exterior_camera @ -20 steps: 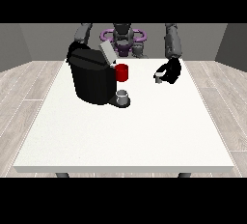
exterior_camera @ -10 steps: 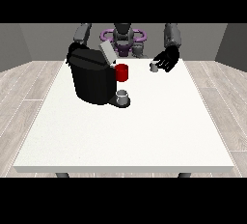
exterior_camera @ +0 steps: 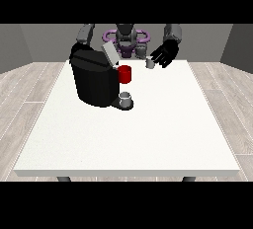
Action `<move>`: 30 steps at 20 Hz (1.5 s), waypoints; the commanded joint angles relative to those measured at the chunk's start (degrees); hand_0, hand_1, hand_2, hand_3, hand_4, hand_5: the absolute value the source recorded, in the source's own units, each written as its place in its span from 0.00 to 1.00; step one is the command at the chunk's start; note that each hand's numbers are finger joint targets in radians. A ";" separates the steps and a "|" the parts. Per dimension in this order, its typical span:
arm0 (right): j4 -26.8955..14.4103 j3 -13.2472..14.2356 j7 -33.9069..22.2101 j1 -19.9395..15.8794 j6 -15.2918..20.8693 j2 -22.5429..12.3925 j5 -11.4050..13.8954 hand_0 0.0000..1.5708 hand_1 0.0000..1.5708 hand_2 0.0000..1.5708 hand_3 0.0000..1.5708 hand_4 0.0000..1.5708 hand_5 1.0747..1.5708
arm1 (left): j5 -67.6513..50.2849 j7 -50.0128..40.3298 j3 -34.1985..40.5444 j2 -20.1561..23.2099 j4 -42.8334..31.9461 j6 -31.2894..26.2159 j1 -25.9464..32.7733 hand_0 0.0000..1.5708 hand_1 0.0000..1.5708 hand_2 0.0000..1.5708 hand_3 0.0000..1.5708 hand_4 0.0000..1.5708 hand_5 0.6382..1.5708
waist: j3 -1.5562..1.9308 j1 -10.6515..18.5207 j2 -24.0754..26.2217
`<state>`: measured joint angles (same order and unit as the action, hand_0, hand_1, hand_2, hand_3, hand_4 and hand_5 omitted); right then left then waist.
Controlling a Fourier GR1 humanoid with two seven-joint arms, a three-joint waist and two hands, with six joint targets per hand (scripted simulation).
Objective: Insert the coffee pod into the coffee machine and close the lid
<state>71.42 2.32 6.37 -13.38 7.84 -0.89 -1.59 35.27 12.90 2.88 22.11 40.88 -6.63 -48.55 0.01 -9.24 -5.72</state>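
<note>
The coffee pod [exterior_camera: 149,63] sits pinched in the curled fingers of the hand at the view's right [exterior_camera: 164,54].

A large white table [exterior_camera: 148,134] is filling the middle of the front view, standing on a floor of pale wood-look planks [exterior_camera: 29,90]. 2 dark legs are showing under its near edge. A black coffee machine [exterior_camera: 93,80] is sitting on the table's far left part, with its grey lid [exterior_camera: 109,53] tilting upward. A small grey cup [exterior_camera: 126,98] is resting on the machine's low base, below a red part [exterior_camera: 125,74] on the machine's side. The rest of the tabletop is lying white and flat toward the camera.
</note>
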 commanded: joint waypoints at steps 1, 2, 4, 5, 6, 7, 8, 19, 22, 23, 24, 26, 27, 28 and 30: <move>4.48 -1.24 -2.65 -0.95 -2.82 -1.53 -0.71 0.00 0.00 0.00 0.00 0.32 1.00 | -1.03 -0.92 3.28 3.72 -2.10 -1.40 -3.84 0.80 0.80 0.85 0.82 0.34 1.00 | -0.02 -4.26 -1.17; 1.22 -1.54 -0.48 -1.47 0.52 0.83 -0.41 0.00 0.00 0.00 0.00 0.32 1.00 | 0.38 -2.04 1.65 2.85 0.18 -1.16 -6.08 0.80 0.80 0.84 0.81 0.34 1.00 | 0.00 -2.10 -1.65; 6.21 -2.83 -2.89 -1.13 -0.92 0.19 0.32 0.00 0.00 0.00 0.00 0.32 1.00 | -0.26 -0.54 3.66 4.80 -2.12 -0.58 -6.14 0.68 0.68 0.78 0.78 0.33 1.00 | -0.02 -5.55 -2.21; 6.17 -2.22 -5.16 -5.70 0.11 0.59 -0.07 0.00 0.00 0.00 0.00 0.32 1.00 | 0.32 -1.70 3.81 4.98 -1.82 0.70 -8.97 0.65 0.65 0.77 0.78 0.32 1.00 | -0.02 -5.55 -4.51; 3.72 -1.98 -2.89 -2.54 -0.69 0.59 -0.24 0.00 0.00 0.00 0.00 0.33 1.00 | -0.34 -6.31 3.55 2.86 -1.59 -1.79 -10.19 0.79 0.79 0.82 0.79 0.33 1.00 | 0.01 -5.26 -2.39; 3.68 -0.80 -0.94 -2.84 -1.91 -1.12 -0.65 0.00 0.00 0.00 0.00 0.33 1.00 | -1.57 -5.17 4.90 3.48 -1.38 -1.84 -10.76 0.81 0.81 0.83 0.79 0.33 1.00 | 0.01 -5.14 -3.50; 7.17 -2.47 -4.30 -3.21 -1.08 -0.29 -0.06 0.00 0.00 0.00 0.00 0.31 1.00 | -1.50 -3.91 5.90 5.49 -3.04 -1.45 -10.88 0.77 0.77 0.80 0.76 0.32 1.00 | -0.02 -7.10 -3.98; 8.55 -5.13 -1.97 -3.79 3.75 0.83 2.33 0.00 0.00 0.00 0.00 0.35 1.00 | 1.03 -5.86 5.00 4.41 -3.49 0.89 -16.04 0.82 0.82 0.83 0.78 0.32 1.00 | 0.00 -8.40 -7.37; 9.13 -3.39 -6.15 -6.55 3.45 0.75 2.65 0.00 0.00 0.00 0.00 0.29 1.00 | 1.17 -6.95 4.79 3.18 -3.98 0.74 -17.05 0.81 0.81 0.83 0.79 0.31 1.00 | -0.01 -8.48 -7.33; 8.13 -0.55 -4.68 -6.77 1.12 -1.83 0.54 0.00 0.00 0.00 0.00 0.31 1.00 | 1.36 -5.58 4.76 4.58 -3.26 0.28 -17.47 0.83 0.83 0.85 0.79 0.31 1.00 | 0.00 -8.32 -8.48; 8.25 -0.51 -3.08 -4.29 0.42 -2.36 0.55 0.00 0.00 0.00 0.00 0.33 1.00 | 1.36 -5.41 4.58 4.34 -3.81 -0.27 -15.40 0.83 0.83 0.85 0.79 0.31 1.00 | 0.00 -7.90 -7.40; 5.71 2.23 -3.55 -6.73 0.43 -2.96 -1.29 0.00 0.00 0.00 0.00 0.33 1.00 | 1.47 -7.29 3.34 1.04 -2.91 -0.90 -16.10 0.82 0.82 0.84 0.78 0.32 1.00 | 0.02 -6.31 -6.90; 6.55 0.82 -3.89 -5.93 1.23 -2.39 0.09 0.00 0.00 0.00 0.00 0.31 1.00 | 0.97 -7.32 4.59 2.72 -4.14 -1.41 -17.07 0.82 0.82 0.84 0.78 0.32 1.00 | 0.00 -7.35 -8.12; 8.01 -0.93 -2.65 -4.35 0.88 -0.98 0.34 0.00 0.00 0.00 0.00 0.31 1.00 | 1.11 -7.87 4.75 3.51 -4.72 -2.15 -18.19 0.83 0.83 0.84 0.78 0.32 1.00 | 0.01 -9.01 -7.59; 6.92 1.38 -3.89 -6.62 -0.06 -3.04 -0.99 0.00 0.00 0.00 0.00 0.33 1.00 | 1.44 -6.72 4.74 4.10 -4.24 -1.58 -18.31 0.84 0.84 0.85 0.78 0.32 1.00 | 0.01 -7.49 -9.04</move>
<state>78.60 2.38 2.93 -19.06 8.48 -2.87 -1.61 36.46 5.99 7.49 25.57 36.96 -7.66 -66.04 0.01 -17.17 -13.87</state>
